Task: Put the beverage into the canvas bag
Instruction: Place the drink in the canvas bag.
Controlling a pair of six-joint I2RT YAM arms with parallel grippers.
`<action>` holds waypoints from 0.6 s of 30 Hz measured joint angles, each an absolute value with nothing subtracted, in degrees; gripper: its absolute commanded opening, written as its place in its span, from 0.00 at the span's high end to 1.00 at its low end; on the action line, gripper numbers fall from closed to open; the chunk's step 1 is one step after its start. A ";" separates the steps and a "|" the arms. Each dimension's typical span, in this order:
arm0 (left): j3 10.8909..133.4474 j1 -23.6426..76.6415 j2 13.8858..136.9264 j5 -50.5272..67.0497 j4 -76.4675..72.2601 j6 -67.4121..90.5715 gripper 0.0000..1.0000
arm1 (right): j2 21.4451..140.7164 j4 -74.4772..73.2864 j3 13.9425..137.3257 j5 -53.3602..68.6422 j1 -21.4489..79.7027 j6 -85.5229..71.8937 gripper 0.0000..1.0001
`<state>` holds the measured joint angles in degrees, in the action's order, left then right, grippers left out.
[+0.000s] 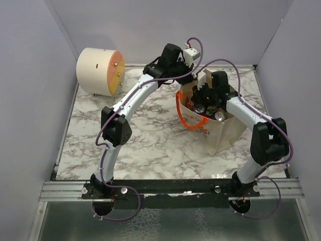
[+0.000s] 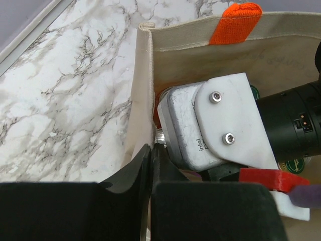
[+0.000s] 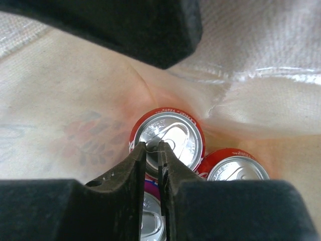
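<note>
Top external view: the canvas bag (image 1: 223, 138) stands open on the table (image 1: 150, 145), toward its far right corner, and both arms reach to it.
Left hand (image 2: 150, 150): closed tight, and by the look of it pinched on the bag's rim at the far-left side of the mouth, holding the mouth open.
Right hand (image 3: 153, 148): down inside the bag, fingers almost together with only a thin gap. The tips sit at the lid edge of a red can, and I cannot tell whether they nip its rim or only touch it.
Beverage (image 3: 168, 138): that red can, upright on the bag's floor, with a second red can (image 3: 233, 170) just beside it and a third can (image 3: 150, 221) nearer the wrist.
Step in hand: to my eye the tail end of the placing, since the can is already down in the bag.
Next move: I reckon the fingers must part if they do hold. Then comes a straight lift out through the mouth, clear of the orange handle (image 1: 188, 120), without tipping the cans.
</note>
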<state>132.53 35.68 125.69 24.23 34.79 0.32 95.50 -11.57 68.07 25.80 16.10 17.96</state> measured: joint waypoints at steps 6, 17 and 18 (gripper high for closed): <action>132.53 35.68 125.71 23.35 34.30 0.23 1.00 | 95.22 -16.73 70.65 26.11 16.49 16.73 0.79; 132.53 36.03 125.71 23.33 33.98 0.67 1.00 | 88.38 -20.01 72.36 25.74 15.86 15.68 0.77; 132.53 36.03 125.69 23.33 33.95 0.75 1.00 | 87.83 -20.05 72.36 25.69 15.64 15.70 0.77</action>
<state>132.53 36.03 125.69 23.33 33.95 0.75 87.83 -20.05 72.36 25.69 15.64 15.70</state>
